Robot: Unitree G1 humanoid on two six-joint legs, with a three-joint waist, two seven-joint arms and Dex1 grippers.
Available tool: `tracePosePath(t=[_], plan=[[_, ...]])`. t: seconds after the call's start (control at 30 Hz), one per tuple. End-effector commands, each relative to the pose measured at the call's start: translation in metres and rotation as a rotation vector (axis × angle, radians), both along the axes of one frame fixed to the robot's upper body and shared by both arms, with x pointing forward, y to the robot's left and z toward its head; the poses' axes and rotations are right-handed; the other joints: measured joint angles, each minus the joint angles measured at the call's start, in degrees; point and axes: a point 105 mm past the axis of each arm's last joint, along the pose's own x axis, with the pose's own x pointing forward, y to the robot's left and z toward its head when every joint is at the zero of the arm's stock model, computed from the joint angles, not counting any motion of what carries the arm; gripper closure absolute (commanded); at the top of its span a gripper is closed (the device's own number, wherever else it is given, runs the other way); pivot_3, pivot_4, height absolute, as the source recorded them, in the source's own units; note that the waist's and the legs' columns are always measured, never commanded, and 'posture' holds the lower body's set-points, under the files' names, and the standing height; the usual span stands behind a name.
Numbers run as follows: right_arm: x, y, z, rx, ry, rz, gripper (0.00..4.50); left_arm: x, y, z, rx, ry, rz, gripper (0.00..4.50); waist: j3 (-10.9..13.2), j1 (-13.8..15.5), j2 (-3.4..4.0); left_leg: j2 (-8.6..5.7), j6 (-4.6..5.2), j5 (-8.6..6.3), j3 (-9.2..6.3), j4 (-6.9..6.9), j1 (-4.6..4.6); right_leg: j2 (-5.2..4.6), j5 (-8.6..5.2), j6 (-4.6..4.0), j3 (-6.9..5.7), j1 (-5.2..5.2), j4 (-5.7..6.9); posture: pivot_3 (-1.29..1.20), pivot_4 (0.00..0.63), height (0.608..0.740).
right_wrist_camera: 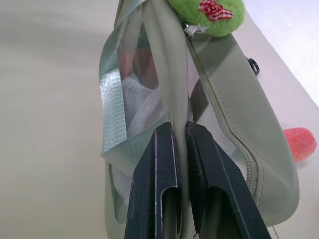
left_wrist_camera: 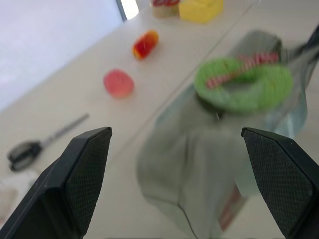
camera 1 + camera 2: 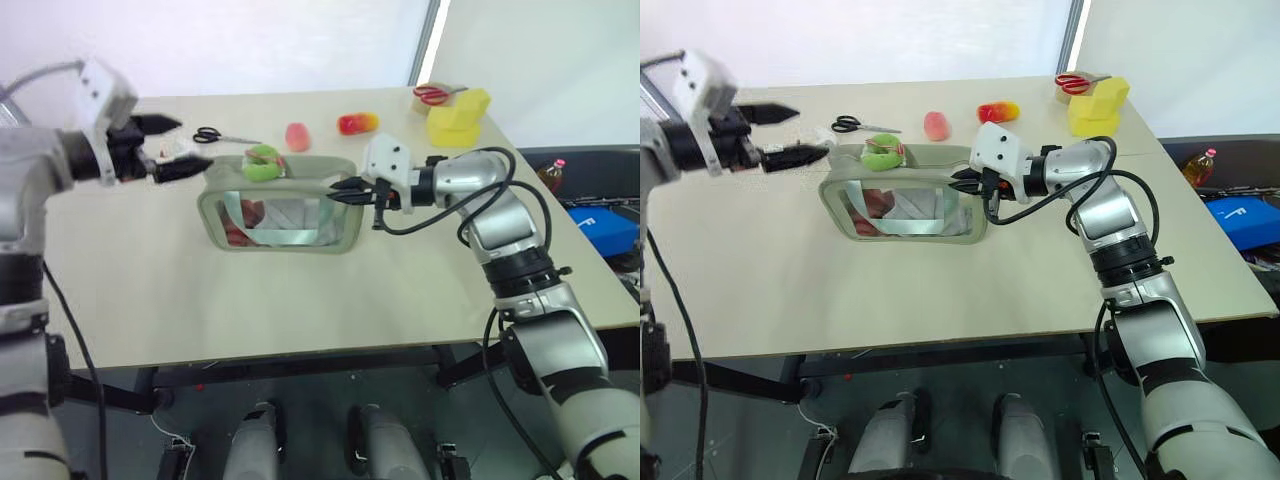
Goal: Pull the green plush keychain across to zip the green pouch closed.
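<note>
While the sage-green, clear-windowed fabric pouch (image 3: 280, 205) stands on the table, the right gripper (image 3: 347, 190) pinches its right end and the spread, empty left gripper (image 3: 172, 148) hovers just left. In the left wrist view, the fuzzy lime-green plush keychain (image 2: 242, 83) sits on the pouch's top beyond the parted fingers (image 2: 84, 174). In the right wrist view, the fingers (image 1: 159, 194) clamp the pouch's edge, keychain at the far end.

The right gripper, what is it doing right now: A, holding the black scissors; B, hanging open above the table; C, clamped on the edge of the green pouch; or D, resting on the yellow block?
C: the right gripper has its two black fingers pressed together on the fabric edge of the green pouch, at the end away from the green plush keychain.
</note>
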Motion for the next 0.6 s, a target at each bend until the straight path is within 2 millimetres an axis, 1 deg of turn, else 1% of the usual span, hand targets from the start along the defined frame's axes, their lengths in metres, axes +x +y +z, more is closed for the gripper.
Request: tracePosePath(t=[0.03, 0.07, 0.17, 0.2, 0.3, 0.4, 0.6], plan=[[-0.002, 0.004, 0.008, -0.008, -0.027, 0.021, 4.5, 0.004, -0.002, -0.001, -0.035, -0.048, 0.03, 0.05, 0.01, 0.35, -0.03, 0.0, 0.0, 0.0, 0.0, 0.03, -0.01, 0.0, 0.0, -0.01, 0.0, -0.01, 0.01, 0.0, 0.15, 0.74], [-0.003, 0.004, 0.008, -0.009, -0.025, 0.023, 4.5, 0.006, -0.002, -0.003, -0.049, -0.05, 0.04, 0.05, 0.01, 0.47, -0.05, 0.0, -0.04, -0.02, 0.0, 0.06, -0.03, 0.0, 0.0, -0.02, -0.01, 0.0, 0.01, 0.0, 0.15, 0.74], [-0.003, 0.004, 0.008, -0.012, -0.022, 0.027, 4.5, 0.013, -0.011, 0.001, -0.081, -0.072, 0.024, 0.84, 0.0, 0.41, -0.08, -0.01, -0.11, -0.07, 0.0, 0.12, -0.07, -0.01, 0.05, -0.09, -0.01, 0.01, -0.02, 0.0, 0.15, 0.74], [-0.003, 0.004, 0.008, -0.013, -0.021, 0.028, 4.5, 0.014, -0.015, 0.002, -0.092, -0.075, 0.013, 1.28, 0.0, 0.37, -0.08, -0.01, -0.11, -0.07, 0.0, 0.12, -0.06, -0.02, 0.05, -0.1, -0.01, 0.01, -0.02, 0.0, 0.15, 0.74], [-0.003, 0.005, 0.009, -0.013, -0.02, 0.031, 4.5, 0.017, -0.024, 0.001, -0.092, -0.076, -0.014, 2.89, 0.0, 0.31, -0.08, -0.01, -0.11, -0.07, 0.0, 0.1, -0.05, -0.01, 0.05, -0.09, -0.01, 0.01, -0.02, 0.0, 0.15, 0.74], [-0.002, 0.005, 0.01, -0.013, -0.022, 0.028, 4.5, 0.015, -0.027, -0.002, -0.075, -0.064, -0.042, 4.44, 0.0, 0.27, -0.08, -0.01, -0.01, -0.01, 0.01, 0.08, -0.05, 0.01, 0.05, -0.08, 0.0, 0.0, -0.01, 0.0, 0.15, 0.74], [0.002, 0.001, 0.017, -0.014, -0.029, 0.003, 4.5, 0.013, -0.023, -0.003, -0.046, -0.047, -0.045, 4.48, 0.0, 0.27, -0.08, -0.01, -0.11, -0.07, 0.02, 0.1, -0.05, 0.0, 0.05, -0.07, 0.0, 0.01, -0.02, 0.0, 0.15, 0.74]])
